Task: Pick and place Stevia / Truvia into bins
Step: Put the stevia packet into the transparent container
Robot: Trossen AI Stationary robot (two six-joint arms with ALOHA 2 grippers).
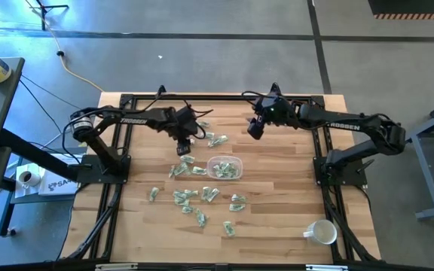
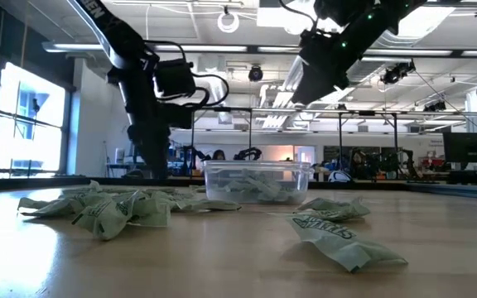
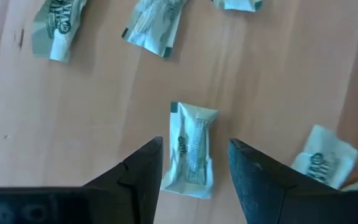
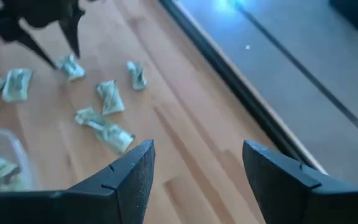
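- High view takes in the whole wooden worktop (image 1: 277, 226): green-and-white Stevia packets (image 1: 194, 199) lie scattered across its middle and toward the near edge, the clear bin (image 1: 224, 168) sits about at the centre with several packets already inside, and a white mug (image 1: 322, 232) stands near the near right corner.
- Low view alone shows the bin's (image 2: 257, 182) translucent wall from the side, packets piled inside it, and crumpled packets (image 2: 98, 211) lying flat on the wood in front.
- Left wrist view gives the closest look at a single packet (image 3: 192, 149): a small white paper rectangle with green print, slightly creased, lying flat on the wood.
- That packet lies lengthwise in the gap between the left gripper (image 3: 194, 165) fingers; the jaws stand apart on either side of it and are not pressed against it. Other packets lie beyond and beside it.
- From above, the left gripper (image 1: 184, 145) hangs low, just behind and to the left of the bin.
- Right wrist view shows the right gripper (image 4: 197, 168) spread wide with nothing between its fingers, over bare wood near the far edge, with a few packets (image 4: 104, 115) farther off.
- From above, the right gripper (image 1: 255, 128) sits behind the bin, well apart from it, raised.
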